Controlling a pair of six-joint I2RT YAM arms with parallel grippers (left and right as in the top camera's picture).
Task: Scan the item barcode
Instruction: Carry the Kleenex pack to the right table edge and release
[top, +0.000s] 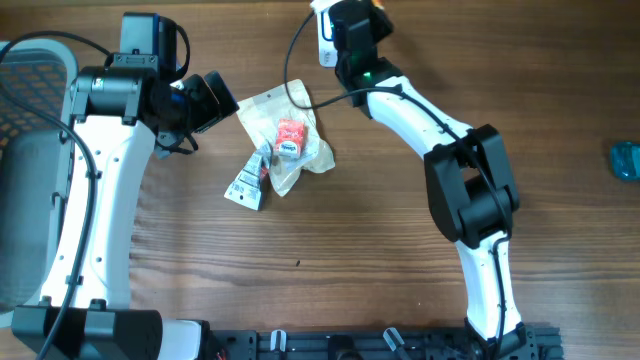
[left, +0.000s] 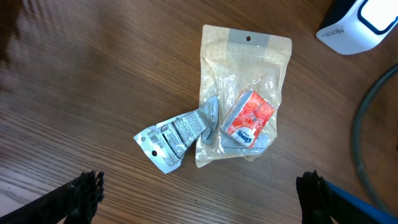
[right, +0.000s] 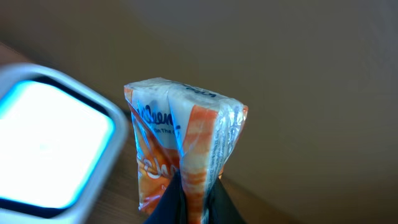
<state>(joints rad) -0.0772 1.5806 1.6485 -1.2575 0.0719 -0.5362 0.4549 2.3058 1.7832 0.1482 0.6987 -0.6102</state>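
Pinching a crinkly orange packet (right: 186, 143) (glossy film).

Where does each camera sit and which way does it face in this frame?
Overhead: above the table, facing straight down; both arms show.
Left wrist: on the left tool, looking down at the clear pouch; open fingertips show.
Right wrist: on the right tool, facing the orange packet it pinches; fingertips show.
Shared: both wrist views catch the white scanner.
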